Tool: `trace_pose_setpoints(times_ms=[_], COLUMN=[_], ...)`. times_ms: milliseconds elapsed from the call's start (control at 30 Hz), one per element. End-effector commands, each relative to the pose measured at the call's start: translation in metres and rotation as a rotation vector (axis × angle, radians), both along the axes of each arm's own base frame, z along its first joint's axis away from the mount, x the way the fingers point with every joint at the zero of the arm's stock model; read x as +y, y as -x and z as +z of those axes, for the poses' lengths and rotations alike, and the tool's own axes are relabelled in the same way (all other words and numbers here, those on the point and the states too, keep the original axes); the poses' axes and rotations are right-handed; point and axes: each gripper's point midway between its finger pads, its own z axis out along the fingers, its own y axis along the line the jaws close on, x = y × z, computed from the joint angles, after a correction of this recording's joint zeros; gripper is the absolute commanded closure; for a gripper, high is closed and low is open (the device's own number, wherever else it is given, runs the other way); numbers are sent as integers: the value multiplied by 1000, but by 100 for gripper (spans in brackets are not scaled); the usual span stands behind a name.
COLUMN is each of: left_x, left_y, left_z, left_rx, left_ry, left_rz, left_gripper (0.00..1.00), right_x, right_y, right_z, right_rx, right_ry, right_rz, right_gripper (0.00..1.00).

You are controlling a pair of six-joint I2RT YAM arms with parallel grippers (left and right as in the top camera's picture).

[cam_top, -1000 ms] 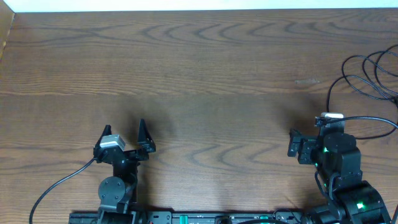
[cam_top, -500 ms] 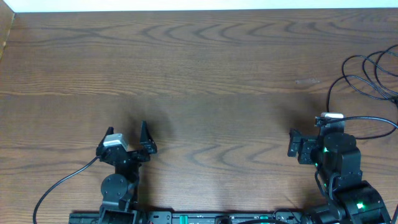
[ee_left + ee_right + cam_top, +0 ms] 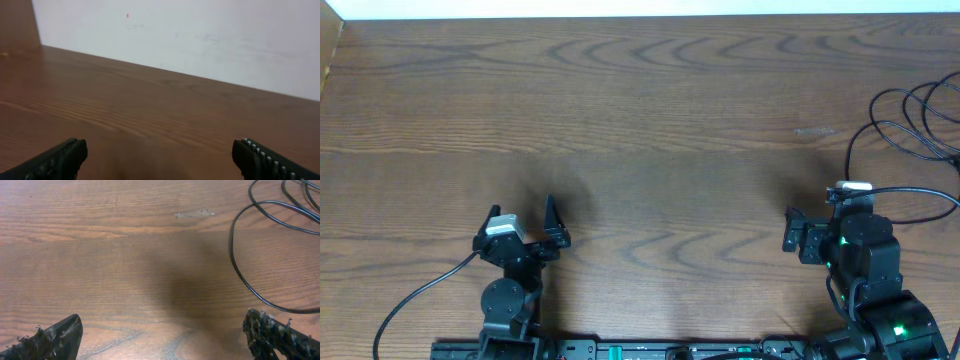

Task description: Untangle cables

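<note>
We look down on a dark brown wooden table [image 3: 650, 100] with bold, wavy grain running across its width. Toward the right side we find a small pale scuff [image 3: 814, 130] in the wood, a short light streak lying along the grain. The far edge of the table meets a white wall [image 3: 200, 35]. On it we spot a tiny red dot [image 3: 127, 15] and a few faint grey smudges [image 3: 215, 39]. At the left end a brown side panel [image 3: 17, 22] stands upright, meeting the wall in the corner. A soft dark shadow [image 3: 185, 285] lies on the wood.
</note>
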Motion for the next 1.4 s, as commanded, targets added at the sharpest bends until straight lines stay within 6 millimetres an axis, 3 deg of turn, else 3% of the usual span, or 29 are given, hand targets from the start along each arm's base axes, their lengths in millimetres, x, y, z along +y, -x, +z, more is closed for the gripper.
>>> trace_pose_setpoints(times_ms=[0, 100, 1367], left_x=[9, 13, 14], left_y=[2, 2, 2], left_z=[-16, -16, -16], left_rx=[73, 82, 85], left_ry=[-160, -232, -233], left_rz=[23, 29, 34], left_gripper=[2, 2, 2], right_x=[1, 1, 1], right_y=[1, 1, 1], right_z=[-1, -1, -1], right_rx=[0, -1, 3], right_ry=[-5, -5, -4], right_rz=[1, 1, 1], right_gripper=[1, 1, 1])
